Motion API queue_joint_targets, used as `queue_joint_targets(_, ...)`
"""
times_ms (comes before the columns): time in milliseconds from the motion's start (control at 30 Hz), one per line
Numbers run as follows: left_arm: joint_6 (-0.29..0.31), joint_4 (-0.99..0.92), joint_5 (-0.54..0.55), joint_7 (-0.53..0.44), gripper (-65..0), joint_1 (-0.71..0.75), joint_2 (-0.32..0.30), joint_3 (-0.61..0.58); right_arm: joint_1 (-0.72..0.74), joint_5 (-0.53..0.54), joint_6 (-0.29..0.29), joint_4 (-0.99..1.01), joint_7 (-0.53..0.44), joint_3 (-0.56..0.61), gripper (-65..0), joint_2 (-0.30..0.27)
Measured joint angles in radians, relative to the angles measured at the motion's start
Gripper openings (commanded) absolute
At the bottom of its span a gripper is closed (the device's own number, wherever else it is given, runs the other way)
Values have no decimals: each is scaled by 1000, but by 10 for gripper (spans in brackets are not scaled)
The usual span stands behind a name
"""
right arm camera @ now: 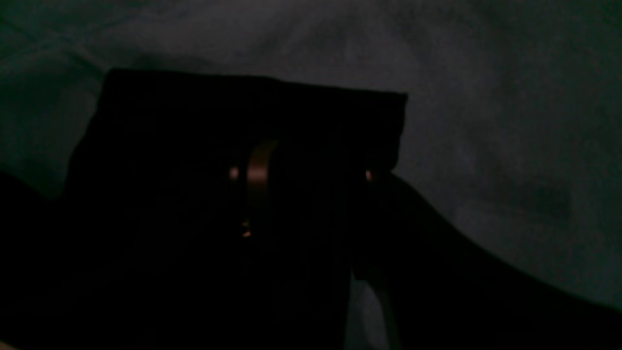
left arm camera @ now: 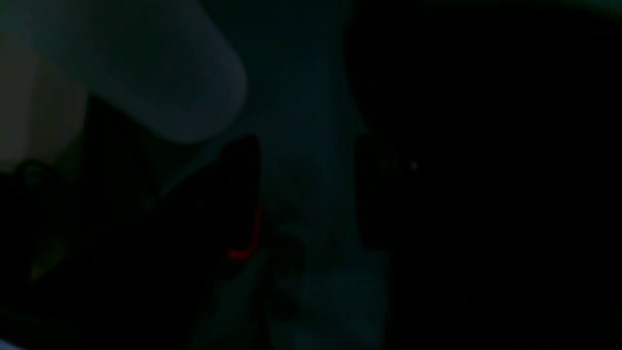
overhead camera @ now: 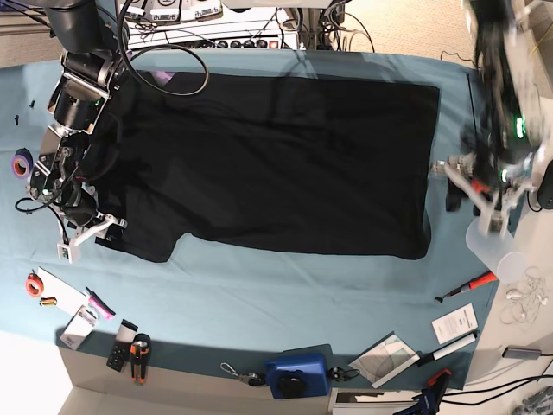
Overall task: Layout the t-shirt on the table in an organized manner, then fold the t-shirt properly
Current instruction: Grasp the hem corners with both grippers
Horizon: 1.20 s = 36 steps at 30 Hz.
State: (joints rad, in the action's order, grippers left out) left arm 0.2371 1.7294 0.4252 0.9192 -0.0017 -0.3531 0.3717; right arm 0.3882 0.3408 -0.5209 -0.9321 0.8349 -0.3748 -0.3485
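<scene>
The black t-shirt (overhead camera: 276, 164) lies spread flat on the teal table (overhead camera: 259, 285), plain side up, hem to the right and sleeves to the left. My right gripper (overhead camera: 88, 237) is at the edge of the near left sleeve, its dark fingers part open. In the dark right wrist view, black cloth (right arm camera: 243, 107) fills the space ahead of the fingers. My left gripper (overhead camera: 473, 194) hangs just right of the hem, open and apart from the shirt. The left wrist view is very dark, showing teal cloth (left arm camera: 311, 194) between two dark fingers.
A purple tape roll (overhead camera: 21, 162) and an orange roll (overhead camera: 33, 284) lie at the left edge. Pliers (overhead camera: 138, 354), a blue box (overhead camera: 294, 376), papers (overhead camera: 454, 322) and a red pen (overhead camera: 471, 284) line the front. A white cup (overhead camera: 497, 246) stands at the right.
</scene>
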Motion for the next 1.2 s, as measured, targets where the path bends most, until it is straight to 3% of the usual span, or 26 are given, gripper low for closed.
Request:
queue_joint_targets(33,12,-43,42,32,-330,-38,-3,3,0,0,-1,0,3,0,-435,0)
queue_joint_targets(133,133,-145,200,96,-330,-138,0,-2,0,0,-2,0,6,0,-435,0)
queue_joint_targets(200,153,-211,220,93,-330,-196,6,-3,0,0,-3,-2,8,0,-435,0)
queue_joint_targets(367,151,-373,209,98,-330,-300,0,3,0,0,-3,-2,10,0,-435,-2)
queue_joint_targets(600,235,-530,195,83,-330,-343,27,-1,0,0,-3,-2,10,0,-435,-3)
queue_joint_targets(733,250,-552,26,-18,-330,-343,85,-19,0,0,-4,-2,10,0,-435,-3)
queue_joint_targets(800,248,-552,-4,-32,-330,-343,102,-50,0,0,-4,-2,11,0,-435,-3)
queue_joint_targets(867,208,-552,-62,-72,-330,-345,112,-104,0,0,-3,-2,15,0,-435,-3)
queue_joint_targets(967,-7,-550,-175,-137,-330,-351,120,-212,2,1,-4,-2,26,0,-435,-3)
queue_joint_targets(1000,-41,-549,-216,-134,-330,-359,120,-241,3,1,-4,-3,32,0,-435,-3)
queue_joint_targets(1033,-65,-549,-247,-135,-330,-362,119,-260,3,2,-4,-3,37,0,-435,-3)
queue_joint_targets(1133,-57,-549,-250,-139,-336,-364,114,-291,3,4,-3,-4,47,0,-435,-3)
queue_joint_targets(1200,-57,-549,-250,-139,-375,-364,114,-296,3,4,-3,-4,48,0,-436,-3)
